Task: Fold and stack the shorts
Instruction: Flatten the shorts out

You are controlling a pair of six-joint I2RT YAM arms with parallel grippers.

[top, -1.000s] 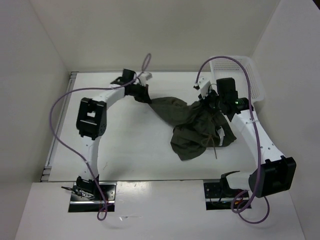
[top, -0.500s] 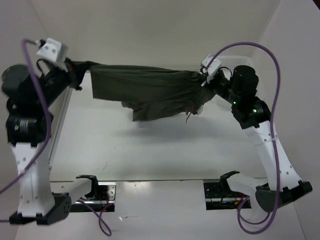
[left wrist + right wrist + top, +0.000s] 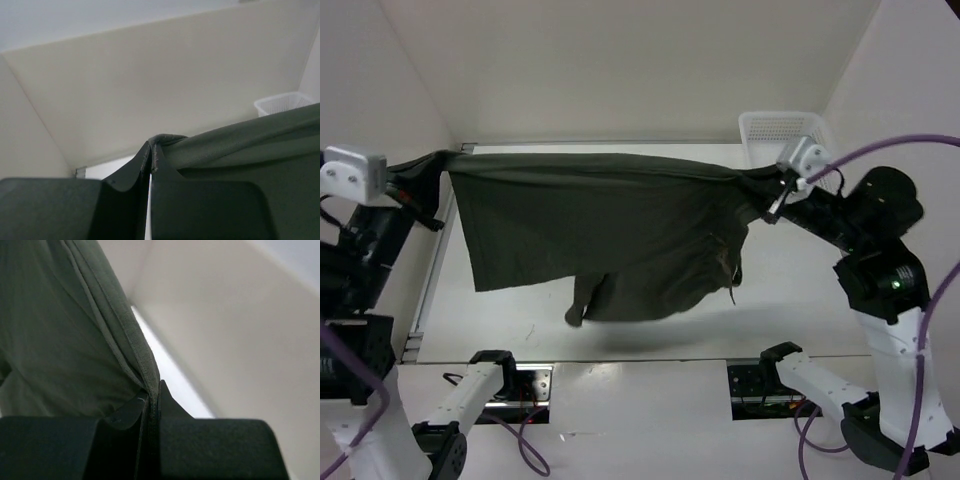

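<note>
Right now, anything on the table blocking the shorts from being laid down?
Nothing visible. Shorts hang between left gripper and right gripper over the table; basket sits at the far right corner.

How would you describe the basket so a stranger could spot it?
Look at the white table, then its far right corner. The basket sits there, the only white mesh thing, unlike the dark green shorts hanging in front.
</note>
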